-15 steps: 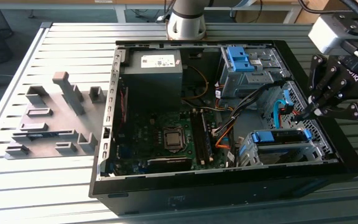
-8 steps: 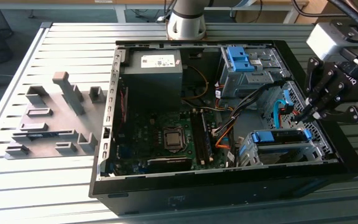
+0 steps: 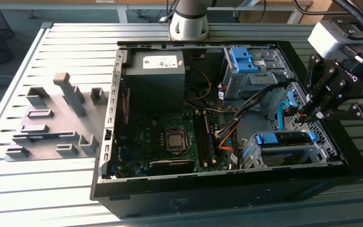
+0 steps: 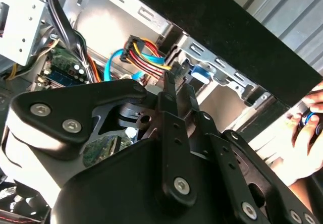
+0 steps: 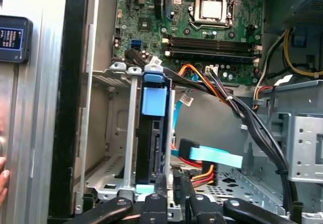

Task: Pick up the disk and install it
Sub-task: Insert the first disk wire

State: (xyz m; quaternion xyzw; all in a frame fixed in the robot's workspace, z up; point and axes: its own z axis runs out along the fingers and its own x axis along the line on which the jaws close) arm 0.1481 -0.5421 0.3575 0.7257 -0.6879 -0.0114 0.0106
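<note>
First wrist view, disk with blue rail standing edge-up in the case's metal bay, hand just beside its near edge, fingers close together, holding nothing, loose cables crowding one side, motherboard beyond.

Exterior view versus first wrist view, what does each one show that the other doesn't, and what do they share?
The exterior view gives the arm's base and a grey fixture plate at the exterior view's left. The first wrist view gives a person's fingertips and a small screen device outside the case wall. Both show the disk in its drive cage, the processor socket and the light-blue cable.
</note>
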